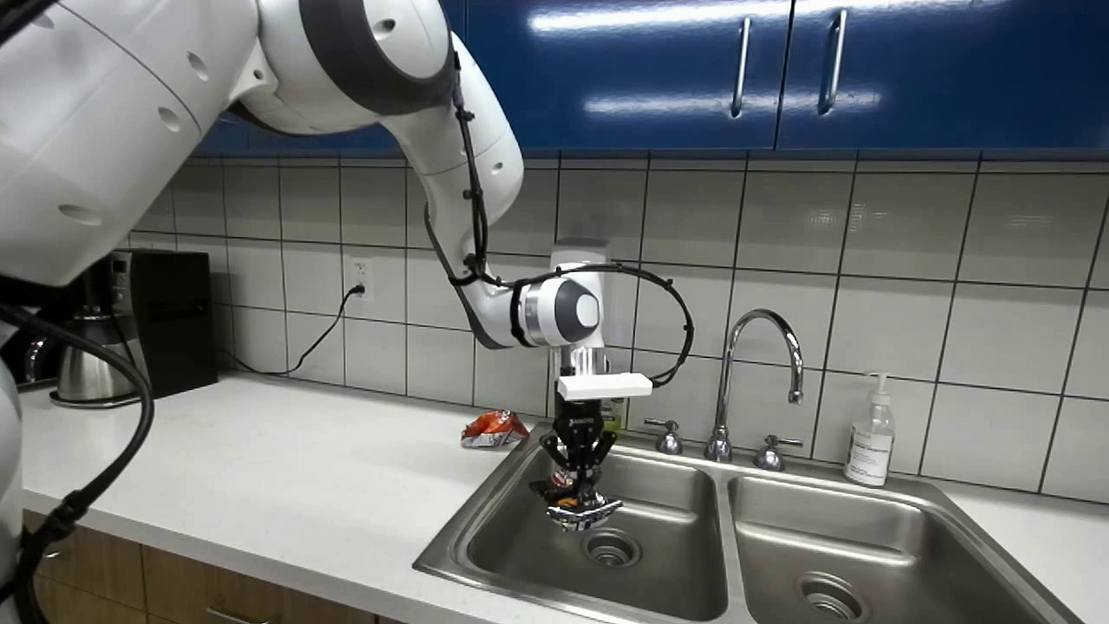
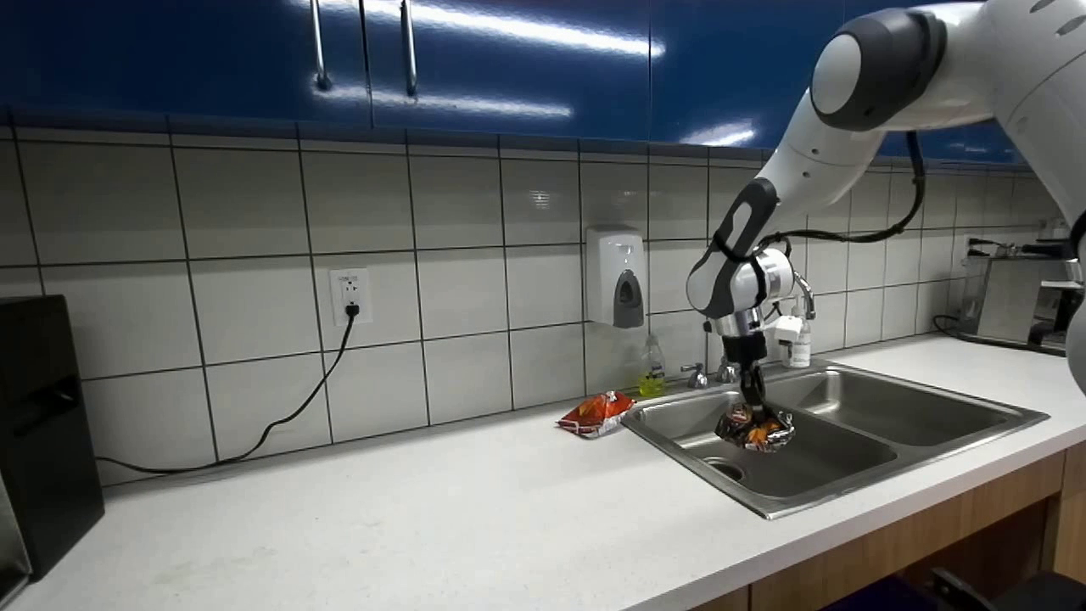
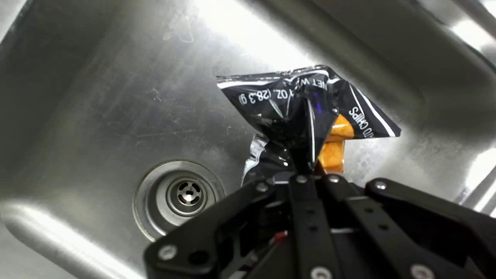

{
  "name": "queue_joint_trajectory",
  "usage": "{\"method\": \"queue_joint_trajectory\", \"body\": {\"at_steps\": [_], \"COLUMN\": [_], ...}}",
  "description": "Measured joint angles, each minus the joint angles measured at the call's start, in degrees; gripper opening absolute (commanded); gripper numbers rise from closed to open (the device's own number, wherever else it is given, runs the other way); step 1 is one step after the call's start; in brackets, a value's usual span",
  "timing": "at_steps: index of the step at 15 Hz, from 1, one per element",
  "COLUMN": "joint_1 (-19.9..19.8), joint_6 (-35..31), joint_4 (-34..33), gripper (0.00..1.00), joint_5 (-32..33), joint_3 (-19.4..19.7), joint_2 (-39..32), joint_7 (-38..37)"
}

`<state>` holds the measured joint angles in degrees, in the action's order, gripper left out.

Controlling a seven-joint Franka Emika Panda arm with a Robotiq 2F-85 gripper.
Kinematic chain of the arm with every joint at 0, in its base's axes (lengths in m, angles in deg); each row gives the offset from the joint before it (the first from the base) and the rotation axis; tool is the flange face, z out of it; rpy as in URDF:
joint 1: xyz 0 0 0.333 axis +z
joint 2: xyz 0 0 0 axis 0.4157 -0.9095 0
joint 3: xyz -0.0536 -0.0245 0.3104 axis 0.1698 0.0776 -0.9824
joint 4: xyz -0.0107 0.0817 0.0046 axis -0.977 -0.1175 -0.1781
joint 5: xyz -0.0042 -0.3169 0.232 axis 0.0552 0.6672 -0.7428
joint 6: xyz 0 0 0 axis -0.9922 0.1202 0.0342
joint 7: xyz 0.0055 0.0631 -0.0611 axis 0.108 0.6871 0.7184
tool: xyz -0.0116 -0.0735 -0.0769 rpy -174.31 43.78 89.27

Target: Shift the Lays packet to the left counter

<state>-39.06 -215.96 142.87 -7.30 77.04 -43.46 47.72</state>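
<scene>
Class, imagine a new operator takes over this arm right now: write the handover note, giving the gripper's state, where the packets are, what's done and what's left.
Gripper: closed on the dark chip packet, which it holds over the left sink basin, apparently clear of the basin floor.
Other packet: a red packet lies on the left counter, close to the sink rim.
Done: dark chip packet grasped. It is probably the Lays one, though I can't read a brand name.
Left: carry it across the sink rim, set it on the left counter, release.
</scene>
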Motion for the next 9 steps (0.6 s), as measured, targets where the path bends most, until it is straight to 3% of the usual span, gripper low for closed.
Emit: {"method": "queue_joint_trajectory", "body": {"at_steps": [5, 9], "joint_1": [0.57, 3.21], "joint_6": [0.01, -0.15], "joint_4": [10.86, 20.1], "gripper": [0.0, 0.0], "joint_5": [-4.3, -6.33], "joint_3": [-0.07, -0.23], "joint_2": [12.09, 20.98], "joint_7": [-7.26, -13.87]}}
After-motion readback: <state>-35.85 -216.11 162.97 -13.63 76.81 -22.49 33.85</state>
